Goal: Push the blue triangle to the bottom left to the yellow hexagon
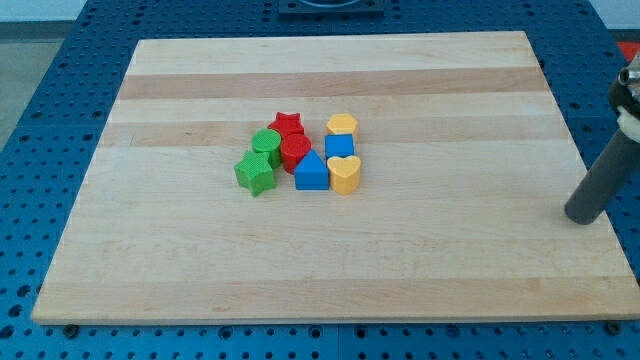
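The blue triangle lies in a tight cluster near the board's middle. The yellow hexagon sits up and right of it, with a blue cube between them. A yellow heart touches the triangle's right side. My tip is at the lower end of the dark rod, far to the view's right near the board's right edge, well apart from all blocks.
A red star, a red round block, a green round block and a green star crowd the triangle's left side. The wooden board lies on a blue perforated table.
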